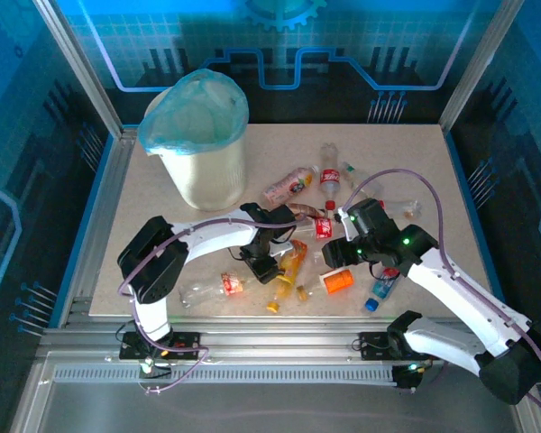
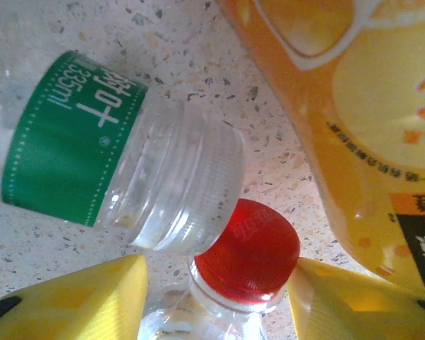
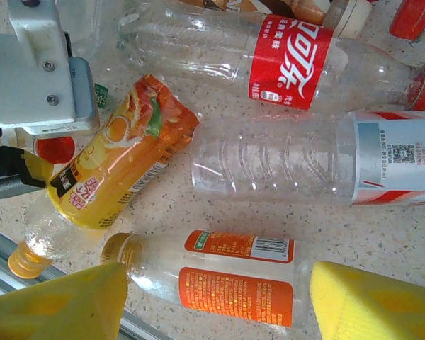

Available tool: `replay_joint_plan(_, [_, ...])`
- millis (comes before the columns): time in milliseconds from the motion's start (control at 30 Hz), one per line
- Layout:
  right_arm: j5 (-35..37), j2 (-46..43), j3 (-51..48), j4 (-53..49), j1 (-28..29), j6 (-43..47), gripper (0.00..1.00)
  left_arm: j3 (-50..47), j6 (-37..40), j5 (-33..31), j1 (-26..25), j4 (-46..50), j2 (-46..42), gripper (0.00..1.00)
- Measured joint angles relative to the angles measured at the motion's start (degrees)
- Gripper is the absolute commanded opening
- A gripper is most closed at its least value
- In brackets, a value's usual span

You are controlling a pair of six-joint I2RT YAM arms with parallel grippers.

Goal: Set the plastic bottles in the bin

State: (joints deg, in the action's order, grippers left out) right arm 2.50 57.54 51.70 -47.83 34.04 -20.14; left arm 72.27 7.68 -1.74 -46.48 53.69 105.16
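Currently the left jaws are standing partly open low over the counter (image 1: 415,162), with their yellow fingers (image 2: 71,301) straddling the neck of a red-cap bottle (image 2: 246,249) that is lying between them. The right-hand finger is sitting just beside the cap, perhaps touching it; whether these jaws are actually pressing on the bottle I cannot tell. Just ahead of them and to the left, a green-label bottle (image 2: 71,142) is lying on its side with its ribbed end right against the red cap. Ahead and to the right, a yellow bottle (image 2: 368,106) is lying close by.

Meanwhile the right jaws are standing wide open and gripping nothing, hovering over an orange-label bottle (image 3: 234,280). It is lying lengthwise between their fingers (image 3: 368,304), with its gold cap pointing toward the left-hand finger. Ahead of these jaws a clear bottle (image 3: 283,163) with a white-and-blue label is lying crosswise, and beyond it a red-label bottle (image 3: 290,60) is lying the same way. The yellow bottle is lying slanted ahead and to their left, its orange cap pointing back toward them.

The bin (image 1: 207,185), lined with a blue bag, is standing upright well apart from both jaws, beyond the left jaws and off to their left
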Motion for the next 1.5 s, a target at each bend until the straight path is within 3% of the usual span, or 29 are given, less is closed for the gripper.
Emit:
replay_joint_plan(133, [-0.22,0.33,-0.04,0.57,0.00,0.00,0.70,0.00,0.17,-0.02,0.44,-0.04,0.02,0.44])
replay_joint_plan(233, [-0.44,0.74,-0.09,0.98,0.00,0.00,0.70,0.00,0.09,-0.02,0.76,-0.09,0.02,0.51])
replay_joint_plan(300, [-0.57,0.94,-0.15,1.22,0.00,-0.02,0.70,0.00,-0.02,-0.02,0.83,-0.20,0.26,0.50])
replay_joint_plan(467, [-1.01,0.98,-0.26,1.44,0.00,-0.02,0.70,0.00,-0.09,-0.15,0.85,-0.22,2.36,0.44])
replay_joint_plan(633, [-1.44,1.29,-0.28,2.12,0.00,-0.04,0.70,0.00,-0.04,-0.17,0.85,-0.20,2.69,0.31])
replay_joint_plan(800, [-1.46,2.38,-0.28,2.34,0.02,-0.44,0.70,0.00,-0.04,-0.20,0.85,0.28,2.05,0.29])
replay_joint_plan(1067, [-1.42,1.88,-0.28,2.19,0.02,-1.09,0.70,0.20,-0.22,-0.68,0.85,4.37,-8.61,0.21])
replay_joint_plan(1200, [-1.42,1.55,-0.24,2.21,0.11,-1.70,0.69,2.56,-0.24,-1.33,0.85,7.87,-12.70,0.00])
replay_joint_plan(1500, [-2.36,1.68,5.53,1.92,4.09,-4.02,0.67,19.06,-1.64,-3.45,1.86,12.02,-21.77,0.00])
